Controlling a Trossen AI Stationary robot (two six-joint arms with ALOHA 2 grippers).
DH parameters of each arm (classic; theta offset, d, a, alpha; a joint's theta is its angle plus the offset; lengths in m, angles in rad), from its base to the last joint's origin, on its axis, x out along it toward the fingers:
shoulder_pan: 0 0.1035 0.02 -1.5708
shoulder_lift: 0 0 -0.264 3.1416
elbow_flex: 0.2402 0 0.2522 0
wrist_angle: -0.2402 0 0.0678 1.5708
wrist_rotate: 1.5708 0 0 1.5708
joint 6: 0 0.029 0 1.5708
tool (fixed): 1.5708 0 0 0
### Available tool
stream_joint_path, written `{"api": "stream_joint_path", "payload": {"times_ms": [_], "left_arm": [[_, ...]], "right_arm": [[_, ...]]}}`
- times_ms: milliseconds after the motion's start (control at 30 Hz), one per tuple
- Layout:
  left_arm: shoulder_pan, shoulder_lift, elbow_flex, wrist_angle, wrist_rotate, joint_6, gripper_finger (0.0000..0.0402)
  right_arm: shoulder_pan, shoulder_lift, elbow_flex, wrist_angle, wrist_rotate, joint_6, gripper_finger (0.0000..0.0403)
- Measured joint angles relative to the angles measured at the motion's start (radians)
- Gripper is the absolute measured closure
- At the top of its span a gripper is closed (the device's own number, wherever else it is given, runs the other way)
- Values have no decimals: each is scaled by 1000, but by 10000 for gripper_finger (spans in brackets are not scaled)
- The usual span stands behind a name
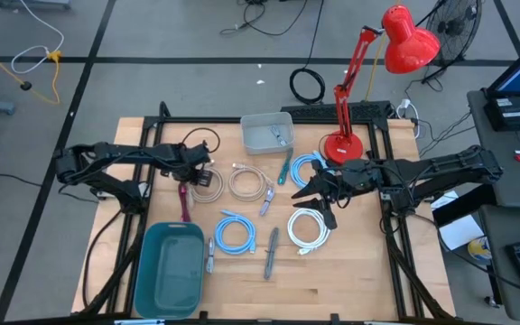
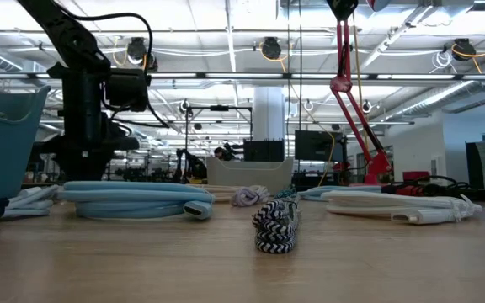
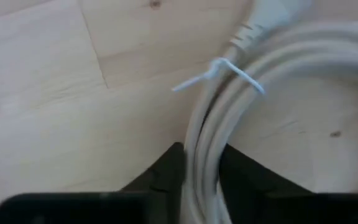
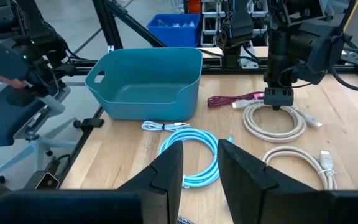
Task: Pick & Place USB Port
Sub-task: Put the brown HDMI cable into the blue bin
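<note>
Braided cable [image 2: 276, 225] lies nearest; left tool [image 3: 201, 177] grips beige cable [image 3: 278, 68], right tool [image 4: 199, 163] spread, teal bin [image 1: 170, 268] empty

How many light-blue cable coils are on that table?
2. First blue coil beside the teal bin; second blue coil by the red lamp base. More may be hidden.

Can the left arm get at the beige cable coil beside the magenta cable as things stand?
Probably yes: the left gripper is already down on the beige cable coil, its fingers straddling the strands, nothing between.
</note>
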Motion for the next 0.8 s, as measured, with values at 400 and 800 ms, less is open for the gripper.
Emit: {"api": "stream_joint_path", "payload": {"times_ms": [400, 800], "left_arm": [[-2, -9, 48, -55, 71, 6, 362], [-27, -48, 452, -470, 15, 109, 363]], "right_arm": [[0, 0, 0, 0, 0, 0, 312], [-1, 0, 0, 0, 0, -4, 312]]}}
